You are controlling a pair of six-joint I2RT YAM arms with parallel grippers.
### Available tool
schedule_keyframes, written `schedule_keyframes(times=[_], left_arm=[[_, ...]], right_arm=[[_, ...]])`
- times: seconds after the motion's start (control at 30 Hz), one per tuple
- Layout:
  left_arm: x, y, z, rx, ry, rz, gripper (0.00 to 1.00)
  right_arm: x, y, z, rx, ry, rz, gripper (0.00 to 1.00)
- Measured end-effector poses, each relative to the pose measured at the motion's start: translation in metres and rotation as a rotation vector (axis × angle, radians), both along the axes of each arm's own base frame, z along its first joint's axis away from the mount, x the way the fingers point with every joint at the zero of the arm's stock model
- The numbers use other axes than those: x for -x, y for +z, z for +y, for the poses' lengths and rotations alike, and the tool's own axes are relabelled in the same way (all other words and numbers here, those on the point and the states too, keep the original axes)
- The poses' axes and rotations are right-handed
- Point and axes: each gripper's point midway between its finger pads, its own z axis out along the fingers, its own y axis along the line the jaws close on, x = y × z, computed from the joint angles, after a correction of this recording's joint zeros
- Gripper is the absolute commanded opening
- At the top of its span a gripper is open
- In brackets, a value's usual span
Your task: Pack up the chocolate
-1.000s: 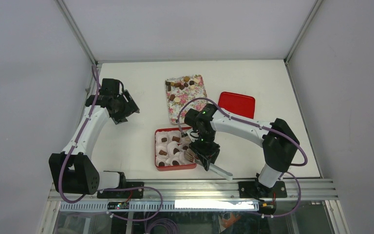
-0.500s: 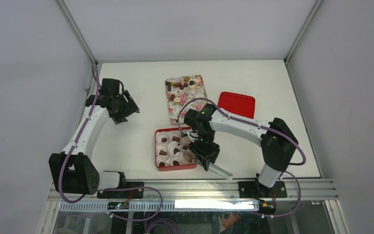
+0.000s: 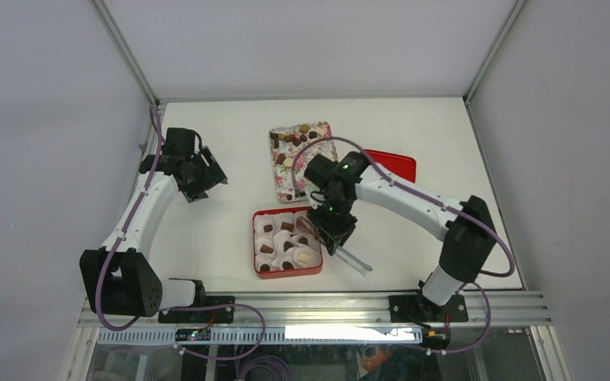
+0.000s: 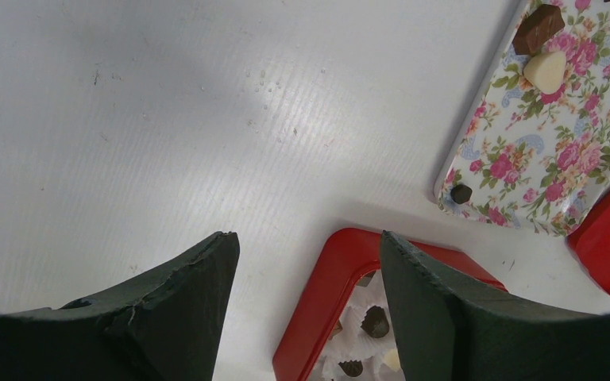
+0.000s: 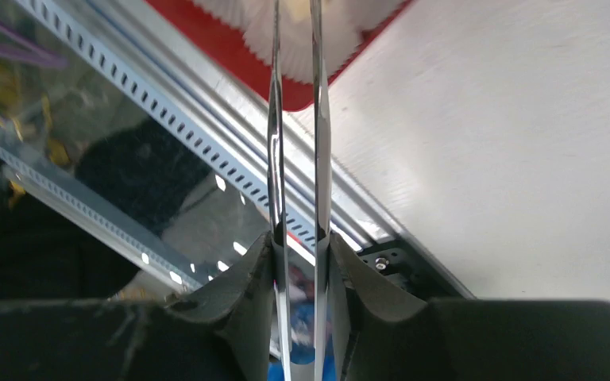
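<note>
Loose chocolate [image 3: 294, 139] lies at the far end of a floral tray [image 3: 318, 163]. More chocolate [image 3: 268, 228] sits in white paper cups inside a red box [image 3: 286, 272], with a cream piece [image 3: 306, 258] in the near right cup. My right gripper [image 3: 335, 234] hovers over the box's right edge, shut on metal tongs [image 3: 355, 260]. In the right wrist view the right gripper [image 5: 295, 246] pinches the tongs [image 5: 274, 119]; their tips run out of frame above a paper cup [image 5: 294, 32]. My left gripper [image 3: 210, 176] stands open to the left, with nothing held [image 4: 306, 238].
A red lid [image 3: 393, 163] lies right of the floral tray, partly under my right arm. The metal rail [image 3: 310, 304] runs along the near table edge. In the left wrist view I see the red box's corner [image 4: 318, 294] and the floral tray [image 4: 556, 151].
My right gripper has lifted and drawn back from the box's near right corner toward the floral tray, taking the tongs along. A cream piece now lies uncovered in the near right cup. Left arm unmoved.
</note>
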Motion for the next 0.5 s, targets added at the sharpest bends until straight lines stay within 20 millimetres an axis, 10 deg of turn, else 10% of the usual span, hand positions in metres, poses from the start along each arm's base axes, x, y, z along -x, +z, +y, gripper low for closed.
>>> schedule_keyframes(times=[0.2,0.33,0.5], left_arm=[[0.001,-0.001,0.0,0.0,0.0,0.003,0.68],[0.003,-0.004,0.0,-0.001,-0.001,0.012,0.68],[0.003,-0.003,0.0,-0.002,-0.004,0.006,0.68]], right_arm=[[-0.081,0.039,-0.033,-0.131,-0.325,-0.214,0.28],[-0.156,0.036,-0.113,-0.058,-0.729,-0.387,0.31],[-0.183,-0.004,-0.207,0.14,-1.058,-0.431,0.32]])
